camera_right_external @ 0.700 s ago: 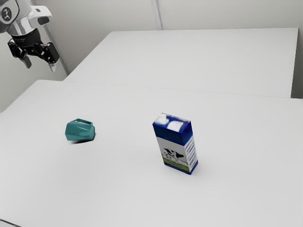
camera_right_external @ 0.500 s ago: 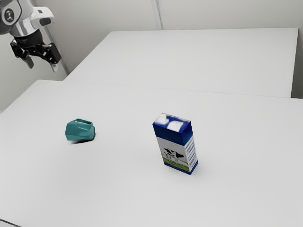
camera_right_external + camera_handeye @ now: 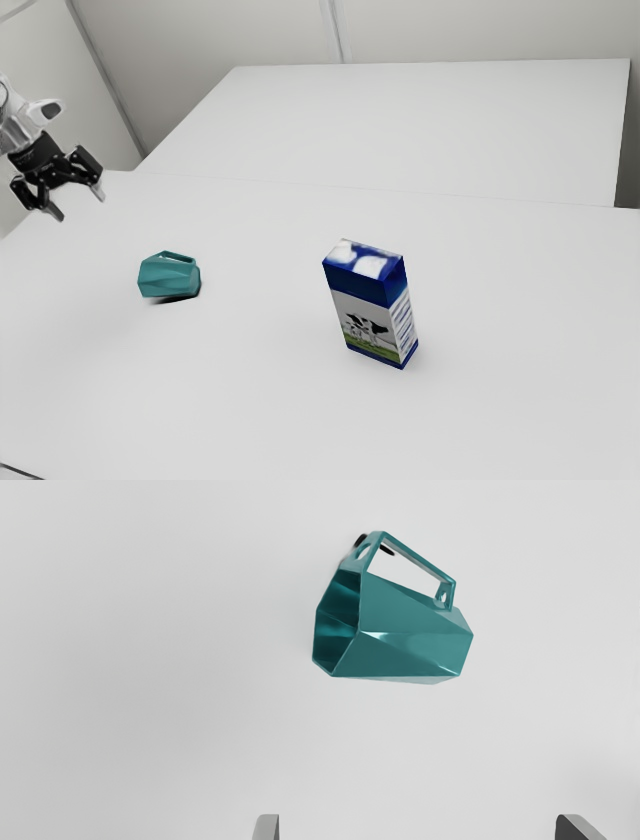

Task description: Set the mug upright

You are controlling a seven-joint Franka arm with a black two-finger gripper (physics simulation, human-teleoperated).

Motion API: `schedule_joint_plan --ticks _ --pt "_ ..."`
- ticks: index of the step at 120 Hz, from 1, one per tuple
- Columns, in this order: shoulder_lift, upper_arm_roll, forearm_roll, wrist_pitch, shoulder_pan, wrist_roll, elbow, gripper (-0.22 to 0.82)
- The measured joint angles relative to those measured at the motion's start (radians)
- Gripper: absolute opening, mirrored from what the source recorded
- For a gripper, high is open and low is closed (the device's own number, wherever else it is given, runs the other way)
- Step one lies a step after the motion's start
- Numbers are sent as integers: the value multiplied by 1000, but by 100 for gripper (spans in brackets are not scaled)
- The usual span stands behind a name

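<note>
High at the exterior view's left edge hangs the gripper [image 3: 77,204], above the table and apart from the teal mug [image 3: 169,275]. Its two fingers are spread wide with nothing between them. The faceted mug lies on its side on the white table. In the wrist view the mug [image 3: 407,635] shows its dark hollow mouth and its angular handle, standing out from one side. The fingertips of the gripper [image 3: 417,827] are far apart there, and bare table surface lies between them and the mug.
A blue and white milk carton [image 3: 372,305] with a cow picture stands on the white table [image 3: 250,400], to the exterior view's right of the mug. A second white surface [image 3: 430,130] lies beyond the table. A thin dark line [image 3: 20,471] crosses the lower left corner.
The gripper has come down and shifted toward the exterior view's left, closer to the mug's height. Its fingers remain spread. Mug and carton have not moved.
</note>
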Motion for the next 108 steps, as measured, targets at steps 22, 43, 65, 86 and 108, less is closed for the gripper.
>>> schedule_joint_plan --ticks 22,43,65,86,108 --pt "154 0 -146 6 20 20 20 60" --pt "256 0 -244 22 30 58 45 60" --pt "333 3 -299 31 56 101 53 60" --pt "391 -1 -354 43 64 142 72 60" --pt "418 -6 -434 56 65 174 72 60"
